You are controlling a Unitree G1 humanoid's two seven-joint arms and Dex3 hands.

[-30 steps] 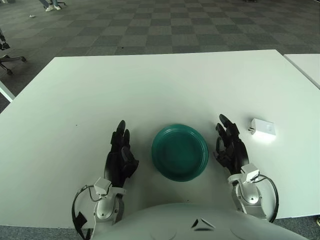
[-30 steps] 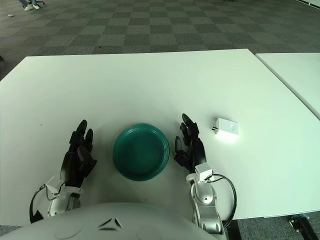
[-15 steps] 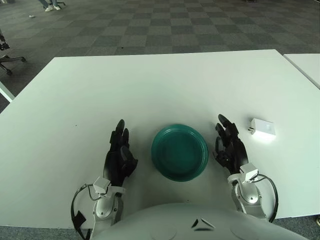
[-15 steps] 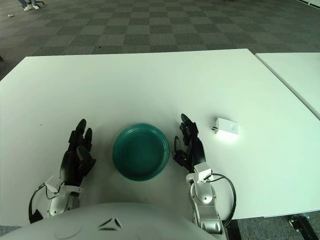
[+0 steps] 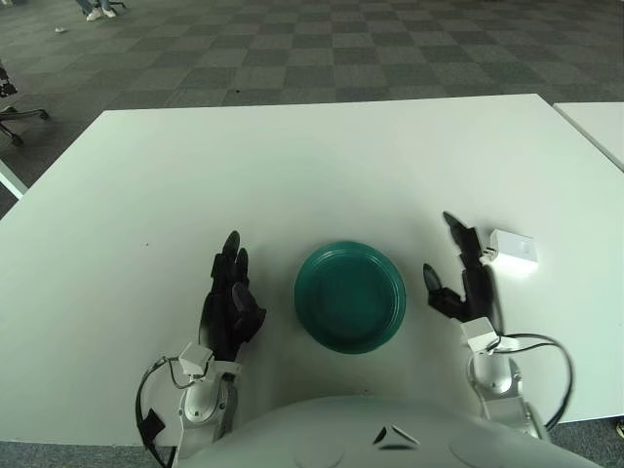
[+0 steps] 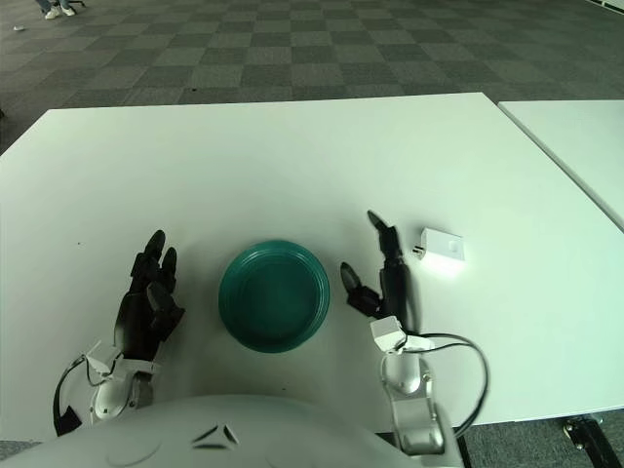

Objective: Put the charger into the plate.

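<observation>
Charger (image 5: 514, 251) lying flat, prongs toward right hand (image 5: 464, 283), fingers spread, empty

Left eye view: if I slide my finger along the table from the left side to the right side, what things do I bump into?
Left hand → green plate → right hand → white charger.

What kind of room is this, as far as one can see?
Probably an office or lab: grey checkered carpet tiles, a large white table, and an office chair base at the left.
</observation>
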